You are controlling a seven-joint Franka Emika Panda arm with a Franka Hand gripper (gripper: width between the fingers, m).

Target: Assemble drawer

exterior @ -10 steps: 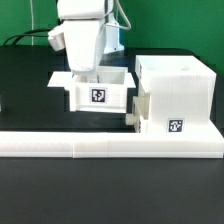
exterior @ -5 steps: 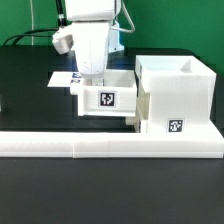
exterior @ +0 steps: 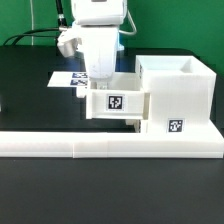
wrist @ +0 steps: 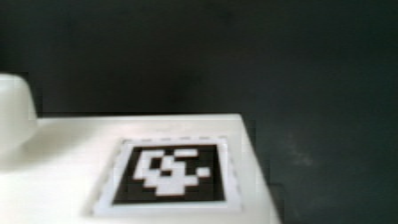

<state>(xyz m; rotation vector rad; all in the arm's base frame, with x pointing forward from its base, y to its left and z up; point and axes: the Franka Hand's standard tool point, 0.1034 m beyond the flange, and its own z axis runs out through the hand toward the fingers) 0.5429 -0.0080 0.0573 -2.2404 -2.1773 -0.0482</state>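
Note:
The drawer, a small white open-topped box with a black-and-white tag on the face towards the camera, is just to the exterior view's left of the tall white housing, close against its side. My gripper reaches down into the drawer from above and is shut on its wall; the fingertips are hidden inside. The wrist view shows only a blurred tag on a flat white surface and a rounded white knob at the left edge, over the black table, and no fingers. I cannot tell which part that surface belongs to.
The marker board lies flat on the black table behind the drawer. A long white rail runs along the front of the table, and the housing stands against it. A cable hangs behind the arm.
My gripper has carried the drawer to the exterior view's right, from over the marker board to beside the housing. More of the marker board now shows.

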